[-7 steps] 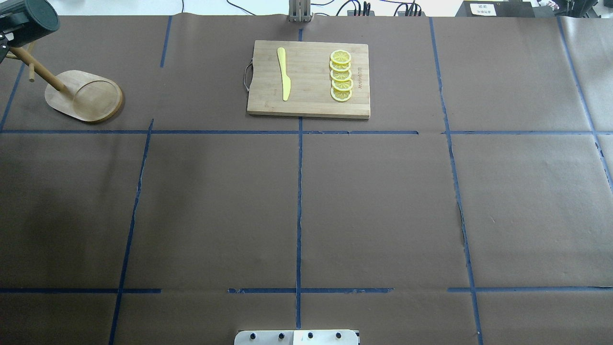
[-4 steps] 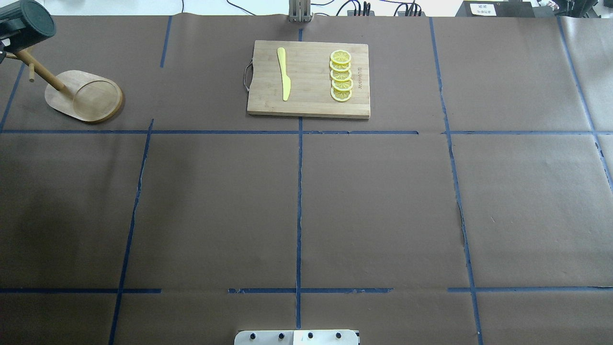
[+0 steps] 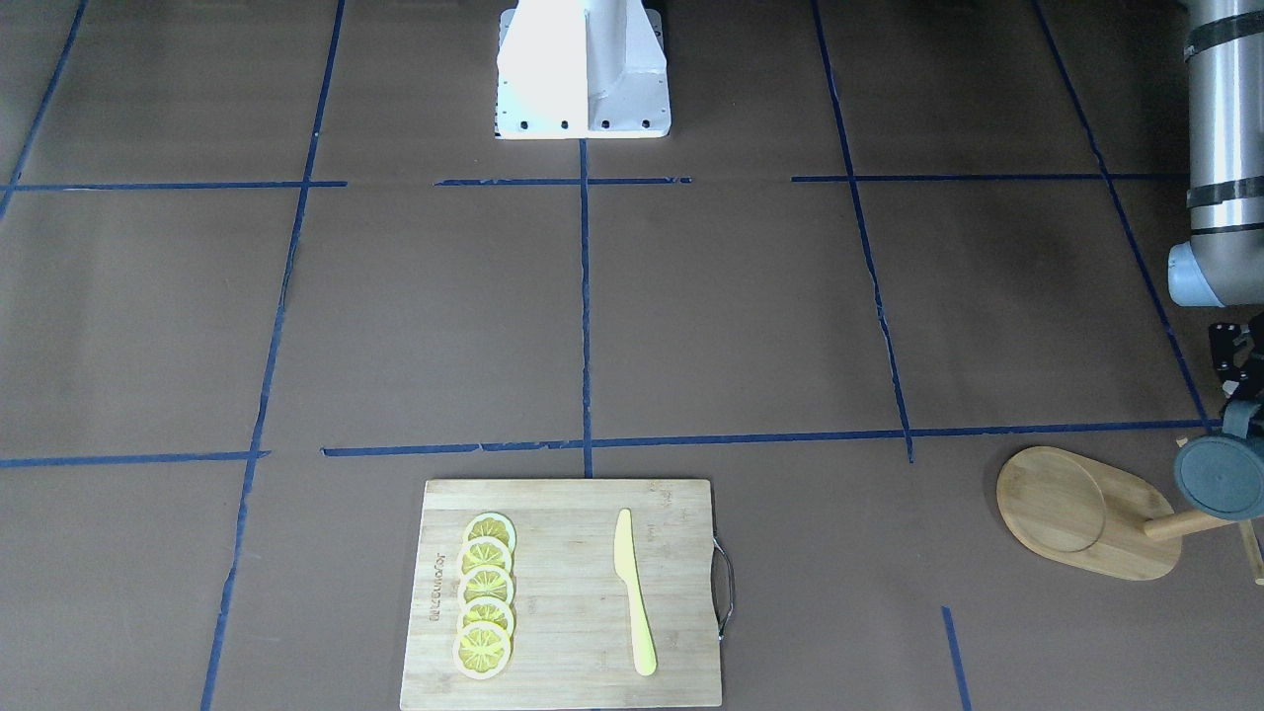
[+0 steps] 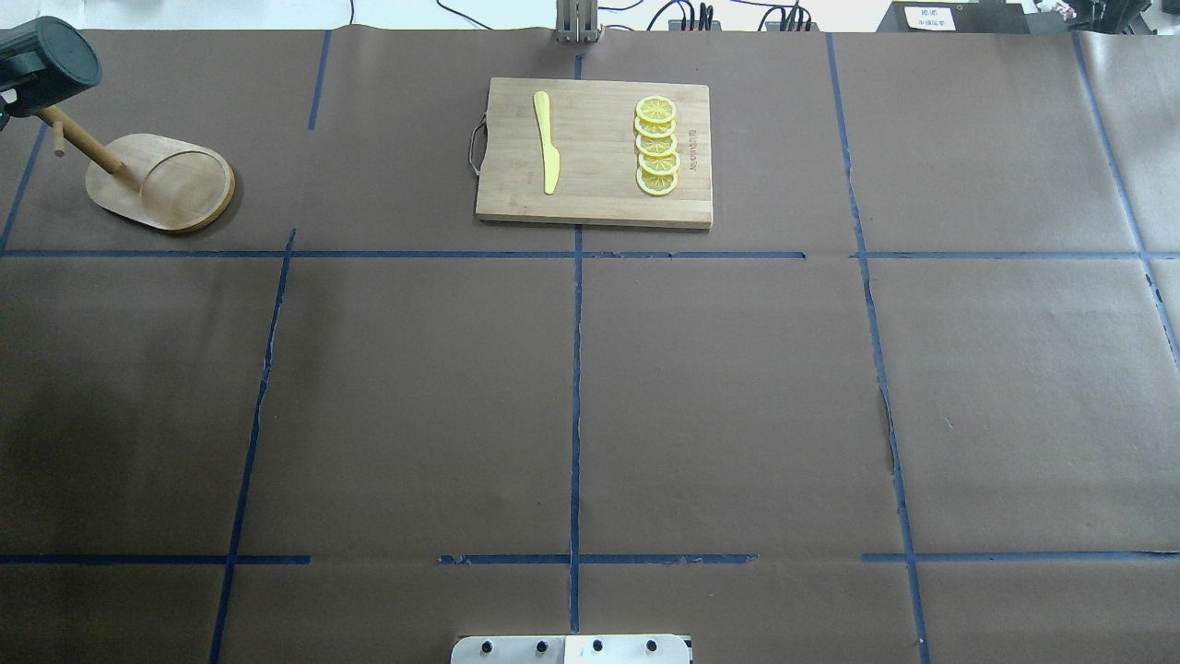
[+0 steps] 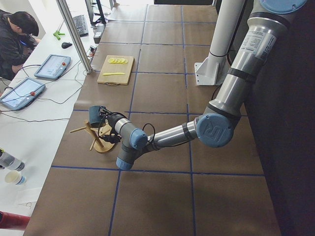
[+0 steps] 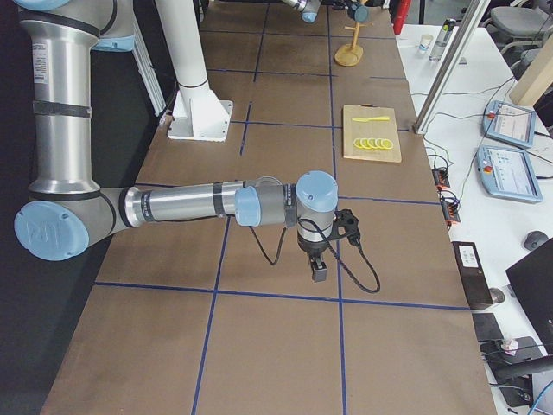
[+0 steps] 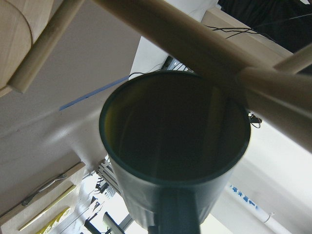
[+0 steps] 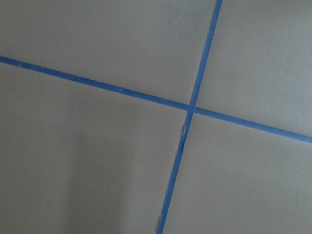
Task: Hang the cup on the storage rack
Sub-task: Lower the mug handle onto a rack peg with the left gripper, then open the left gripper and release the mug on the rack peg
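Note:
The dark teal cup (image 4: 51,63) lies on its side at the top of the storage rack's post (image 4: 85,146), at the table's far left. The rack's oval bamboo base (image 4: 161,180) stands on the brown paper. In the front view the cup's bottom (image 3: 1224,476) faces the camera beside the post. My left gripper (image 3: 1242,420) is starting to open on the cup. The left wrist view looks into the cup's mouth (image 7: 175,126), with the rack's pegs (image 7: 195,46) crossing just above its rim. My right gripper (image 6: 318,270) hangs low over bare table; I cannot tell whether it is open.
A bamboo cutting board (image 4: 599,207) with a yellow knife (image 4: 548,143) and several lemon slices (image 4: 656,146) lies at the far middle. Blue tape lines cross the brown paper. The robot's base (image 3: 583,69) stands at the near edge. An operator (image 5: 15,39) sits beyond the table.
The cup has moved a little left and down in the overhead view and looks smaller, closer to the post's top. The rack's base has shifted slightly.

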### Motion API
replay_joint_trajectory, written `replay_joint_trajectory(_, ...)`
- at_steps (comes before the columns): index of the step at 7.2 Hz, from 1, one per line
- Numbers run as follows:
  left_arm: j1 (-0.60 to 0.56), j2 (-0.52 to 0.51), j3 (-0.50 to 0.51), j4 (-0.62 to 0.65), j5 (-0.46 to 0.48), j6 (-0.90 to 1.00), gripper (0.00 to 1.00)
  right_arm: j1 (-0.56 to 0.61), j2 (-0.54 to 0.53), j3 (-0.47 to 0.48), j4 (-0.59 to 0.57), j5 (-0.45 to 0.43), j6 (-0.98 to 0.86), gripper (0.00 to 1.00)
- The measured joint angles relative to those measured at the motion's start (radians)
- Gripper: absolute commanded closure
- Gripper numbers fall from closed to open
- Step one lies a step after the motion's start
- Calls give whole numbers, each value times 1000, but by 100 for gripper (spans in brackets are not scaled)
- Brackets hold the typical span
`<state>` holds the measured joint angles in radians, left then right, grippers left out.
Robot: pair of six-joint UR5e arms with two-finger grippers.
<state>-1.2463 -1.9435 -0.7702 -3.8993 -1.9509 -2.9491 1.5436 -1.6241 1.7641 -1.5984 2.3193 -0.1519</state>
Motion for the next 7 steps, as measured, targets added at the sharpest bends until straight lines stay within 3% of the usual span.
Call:
replay_joint_trajectory(4, 3, -7, 9, 1, 1, -1, 0, 0, 0, 11, -1, -1, 18, 0)
replay_joint_trajectory(7, 0, 41, -81, 1, -7, 7, 0, 1, -2, 14, -1, -1, 21, 0)
